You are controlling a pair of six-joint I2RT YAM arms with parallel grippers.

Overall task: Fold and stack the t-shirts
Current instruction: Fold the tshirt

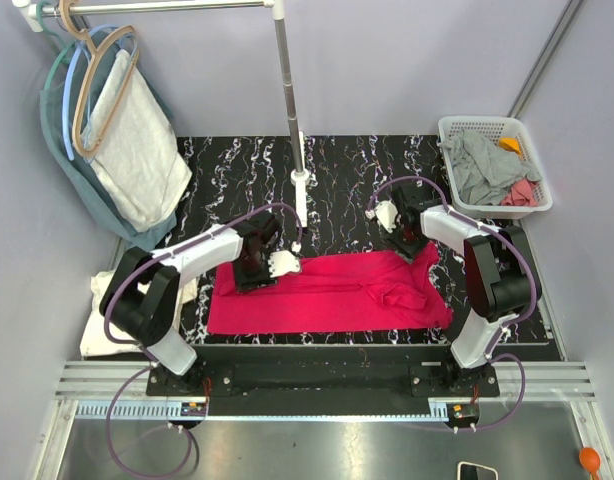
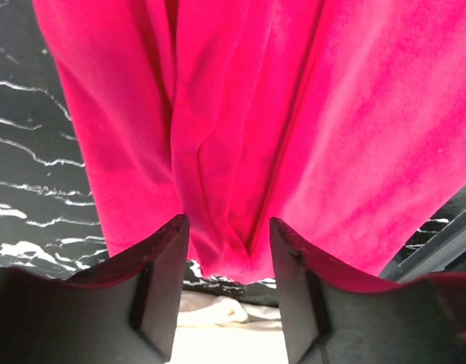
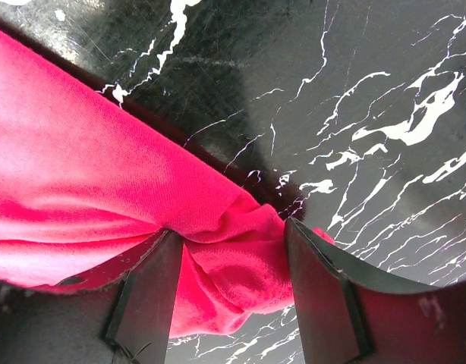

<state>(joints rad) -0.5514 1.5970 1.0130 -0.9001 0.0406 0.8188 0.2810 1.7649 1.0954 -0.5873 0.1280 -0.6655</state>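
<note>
Top view: I see red t-shirt [image 1: 327, 292] spread flat along near edge of black marbled tabletop [image 1: 347, 165]. Left claw [image 1: 259, 262] at shirt's far left corner, right claw [image 1: 405, 232] at far right corner.

Left wrist view: fingers [image 2: 153, 265] parted, red cloth bunched between; whether they pinch it, I cannot tell.

Right wrist view: fingers [image 3: 153, 292] straddle gathered red fold; grip cannot be told.

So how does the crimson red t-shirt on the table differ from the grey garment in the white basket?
The crimson red t-shirt lies spread flat on the black marbled table; the grey garment sits crumpled in the white plastic basket. Both grippers are at the red shirt's far edge; neither is near the grey one. Both look like soft cloth.
</note>
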